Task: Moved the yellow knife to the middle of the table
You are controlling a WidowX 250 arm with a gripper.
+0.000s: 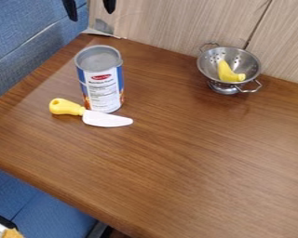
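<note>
At the top edge, toward the left, the gripper (89, 7) shows two black fingertips standing well apart, with nothing held between them. The toy knife (67, 107) lies on the left part of the wooden table (176, 167), in front of the can and below the gripper in the view. Its yellow handle points left and its white blade (106, 119) points right.
A can (103, 88) with a blue and white label stands upright right behind the knife. At the back right is a metal colander (206, 67) holding a yellow banana-like toy (228, 73). A wood-grain panel (182, 25) borders the table's back.
</note>
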